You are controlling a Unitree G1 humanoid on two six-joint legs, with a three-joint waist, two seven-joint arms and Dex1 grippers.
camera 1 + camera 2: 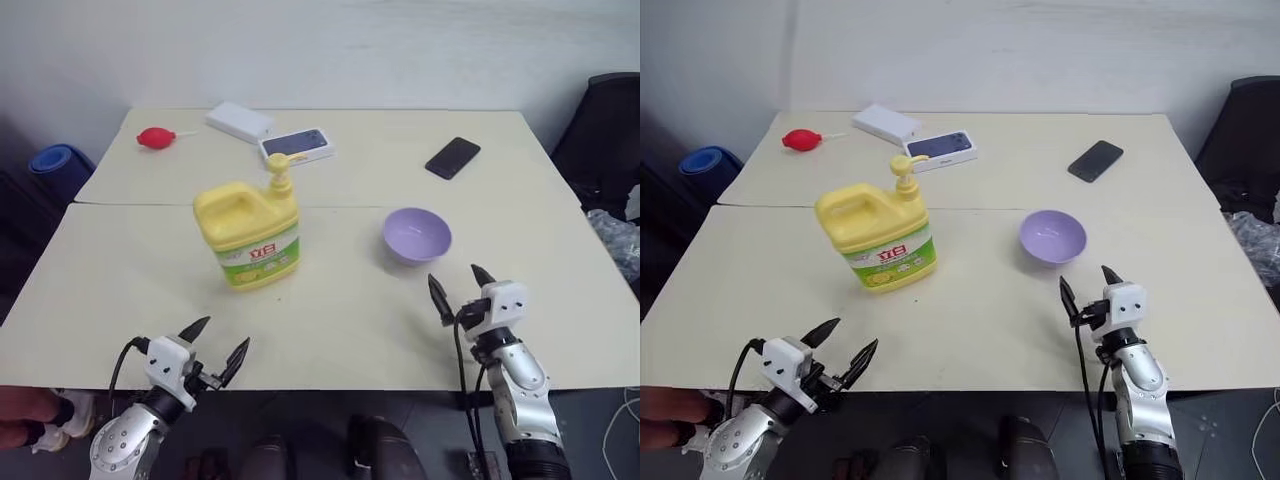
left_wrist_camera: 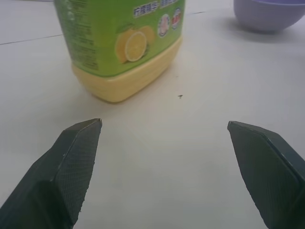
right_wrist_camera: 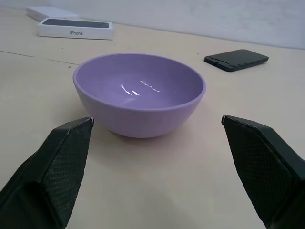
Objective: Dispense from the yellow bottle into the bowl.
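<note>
The yellow bottle [image 1: 250, 228], a squat jug with a pump top and a green-and-white label, stands upright on the cream table [image 1: 330, 310] left of centre. To its right sits the small lavender bowl [image 1: 416, 234], which holds nothing. My left gripper [image 1: 214, 346] hovers open at the table's near edge, short of the bottle [image 2: 121, 45]. My right gripper [image 1: 458, 284] is open too, just short of the bowl [image 3: 138, 92], pointing at it with nothing between its fingers.
At the table's far side lie a red bulb blower [image 1: 154, 137], a white box [image 1: 238, 121], a phone box [image 1: 296, 145] and a black phone [image 1: 452, 157]. A seam [image 1: 130, 204] crosses the table behind the bottle. A black chair [image 1: 605, 125] stands at the right.
</note>
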